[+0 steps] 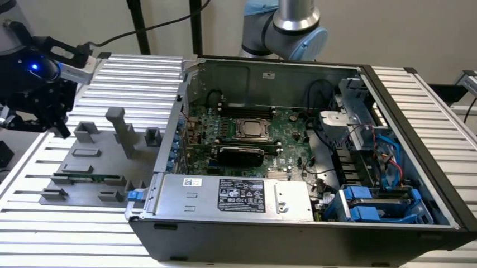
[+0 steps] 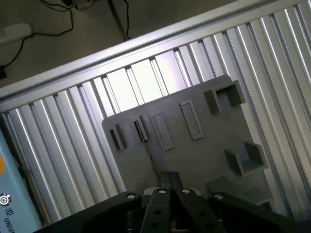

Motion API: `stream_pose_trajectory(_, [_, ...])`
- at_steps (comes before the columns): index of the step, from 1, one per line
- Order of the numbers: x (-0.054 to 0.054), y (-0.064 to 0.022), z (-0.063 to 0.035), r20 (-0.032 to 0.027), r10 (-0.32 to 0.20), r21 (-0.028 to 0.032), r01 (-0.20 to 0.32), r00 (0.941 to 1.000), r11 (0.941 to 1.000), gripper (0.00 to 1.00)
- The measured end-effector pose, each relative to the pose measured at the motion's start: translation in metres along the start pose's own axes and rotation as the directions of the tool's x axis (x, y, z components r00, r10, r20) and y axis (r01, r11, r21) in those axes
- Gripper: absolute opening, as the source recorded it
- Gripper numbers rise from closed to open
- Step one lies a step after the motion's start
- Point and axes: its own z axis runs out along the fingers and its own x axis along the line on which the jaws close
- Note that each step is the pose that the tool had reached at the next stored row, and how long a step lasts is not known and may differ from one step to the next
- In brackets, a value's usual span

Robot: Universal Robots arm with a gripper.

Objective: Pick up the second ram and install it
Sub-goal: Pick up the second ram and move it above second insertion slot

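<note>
One black two-finger tool [image 1: 58, 129] is located at 9 o'clock in the exterior view. Its fingers [image 2: 165, 180] are brought together, and nothing is clamped between them. The tool is positioned over the 10 o'clock edge of a flat grey plastic fixture plate [image 1: 111, 167], which is laid on the ribbed aluminium bench [image 1: 134, 72]. The second ram [image 1: 86, 178], a long narrow green circuit-board stick, is seated in a holder toward the plate's 7 o'clock corner, apart from the tool. An open black computer case [image 1: 298, 245] is placed at 3 o'clock of the plate, with its large green motherboard [image 1: 291, 125] exposed.
</note>
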Motion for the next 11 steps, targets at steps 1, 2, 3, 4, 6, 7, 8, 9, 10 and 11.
stream_pose_trajectory(1, [0.0000,-0.0001,0.0007,-0.0010,-0.018,-0.0004,0.018,0.9998,0.9998,0.11])
stream_pose_trajectory(2, [0.0000,-0.0001,0.0014,-0.0018,-0.036,-0.0008,0.036,0.9994,0.9994,0.11])
stream_pose_trajectory(3, [0.0001,-0.0002,0.0023,-0.0027,-0.056,-0.0011,0.056,0.9984,0.9985,0.11])
stream_pose_trajectory(4, [0.0001,-0.0002,0.0029,-0.0036,-0.074,-0.0016,0.074,0.9973,0.9973,0.11])
stream_pose_trajectory(6, [0.0001,-0.0003,0.0045,-0.0051,-0.109,-0.0023,0.109,0.9940,0.9940,0.11])
stream_pose_trajectory(7, [0.0001,-0.0003,0.0052,-0.0060,-0.127,-0.0028,0.127,0.9919,0.9919,0.11])
stream_pose_trajectory(8, [0.0001,-0.0003,0.0059,-0.0069,-0.146,-0.0033,0.145,0.9893,0.9894,0.11])
stream_pose_trajectory(9, [0.0001,-0.0004,0.0066,-0.0078,-0.163,-0.0038,0.163,0.9866,0.9866,0.11])
stream_pose_trajectory(10, [0.0002,-0.0004,0.0073,-0.0085,-0.180,-0.0043,0.180,0.9836,0.9836,0.11])
stream_pose_trajectory(11, [0.0002,-0.0004,0.0081,-0.0094,-0.199,-0.0048,0.199,0.9800,0.9801,0.11])
